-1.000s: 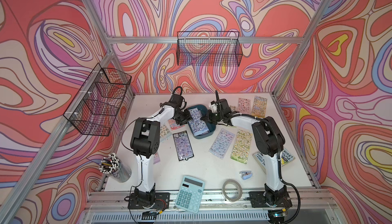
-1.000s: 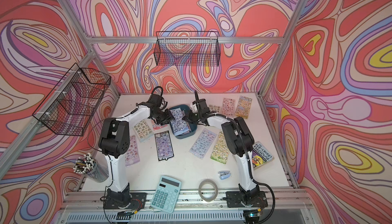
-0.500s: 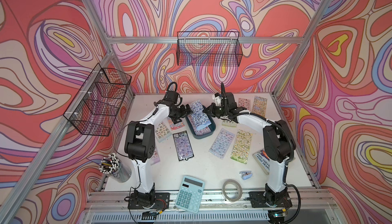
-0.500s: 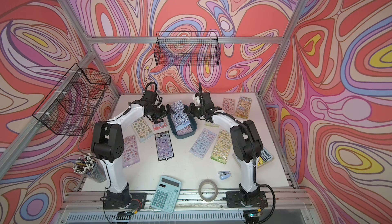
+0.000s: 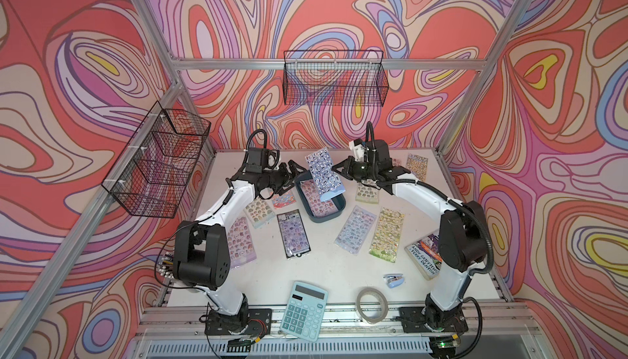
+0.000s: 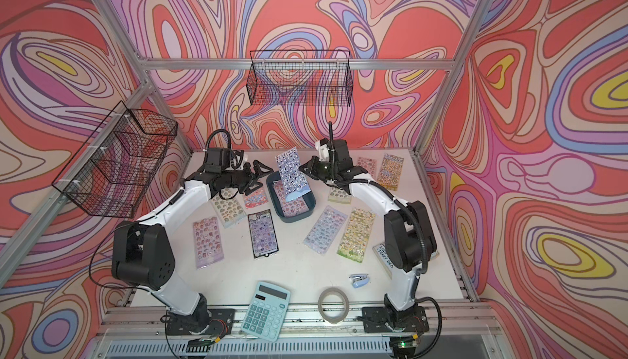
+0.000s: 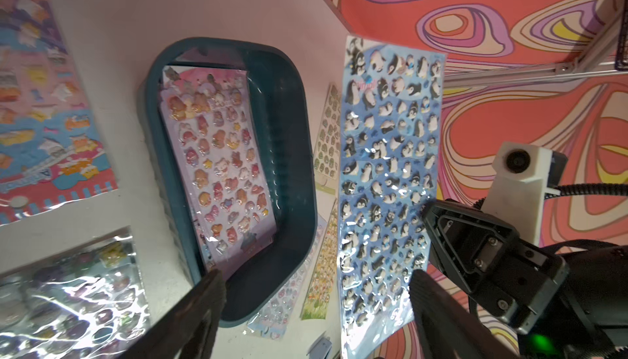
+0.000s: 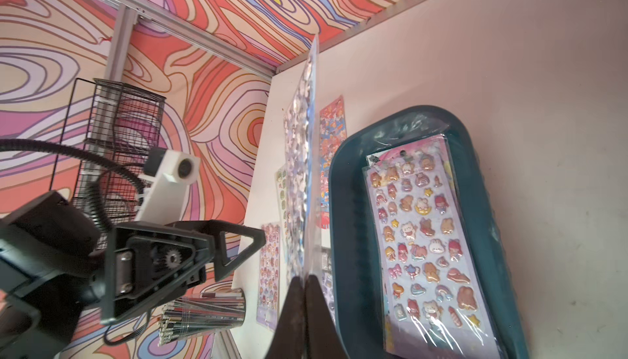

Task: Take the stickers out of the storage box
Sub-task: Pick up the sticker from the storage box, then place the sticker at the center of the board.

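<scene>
step: one sheet is being lifted out of the box; I judge the task well along but not finished.
right jaws: pinching shut on one edge of the penguin sheet, holding it nearly upright above the box, at centre frame in both top views.
left jaws: standing open and empty, just left of the lifted sheet in a top view; whether they are touching it I cannot tell.
box: sitting on the worktop at centre frame, with a pink sheet lying on top inside; more may be under it.
other sheets: lying flat on the worktop on both sides of the box.
next: probably carrying the penguin sheet sideways to a bare patch, laying it flat, letting go, then returning for the pink one.
</scene>
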